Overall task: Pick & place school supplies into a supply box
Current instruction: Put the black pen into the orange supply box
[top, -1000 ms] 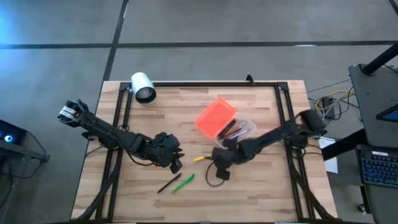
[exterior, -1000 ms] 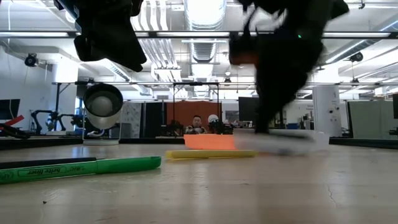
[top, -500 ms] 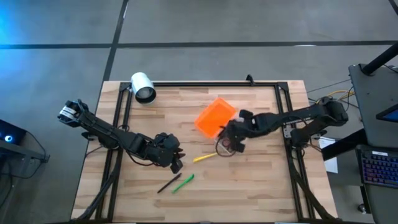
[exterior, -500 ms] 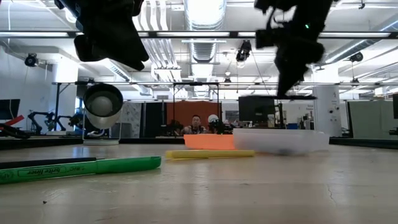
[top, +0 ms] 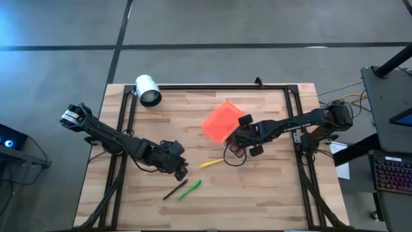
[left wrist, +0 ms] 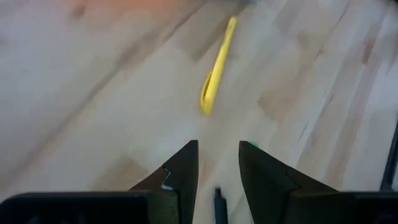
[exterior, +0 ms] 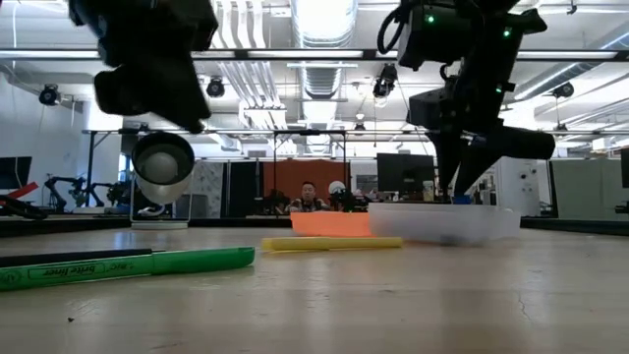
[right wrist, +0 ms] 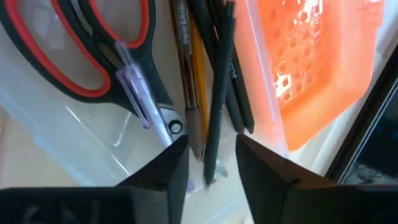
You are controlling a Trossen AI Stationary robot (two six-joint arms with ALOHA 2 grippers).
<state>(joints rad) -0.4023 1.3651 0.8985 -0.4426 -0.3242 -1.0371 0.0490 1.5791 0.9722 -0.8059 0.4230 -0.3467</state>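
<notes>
The supply box, clear (exterior: 442,221) with its orange lid (top: 222,120) open toward the far left, holds red-handled scissors (right wrist: 81,56) and several pens. My right gripper (top: 239,143) hangs open just above it, fingers pointing down; a black pen (right wrist: 217,106) lies in the box under the gap. A yellow pen (top: 210,163) lies flat on the table near the box. A green marker (top: 190,189) and a black pen (top: 174,191) lie nearer the table's near edge. My left gripper (top: 180,171) hovers open above these two, touching neither.
A white cylinder (top: 148,90) lies on its side at the far left corner. A black frame (top: 290,103) runs along the table's edges. A cable loop (top: 233,158) hangs under my right arm. Bare wood lies to the near right. People (exterior: 313,197) sit far behind.
My right gripper has risen from the table beside the yellow pen and swung toward the far edge, coming to hang over the box. My left gripper has shifted a little above the green marker. Pens on the table have stayed put.
</notes>
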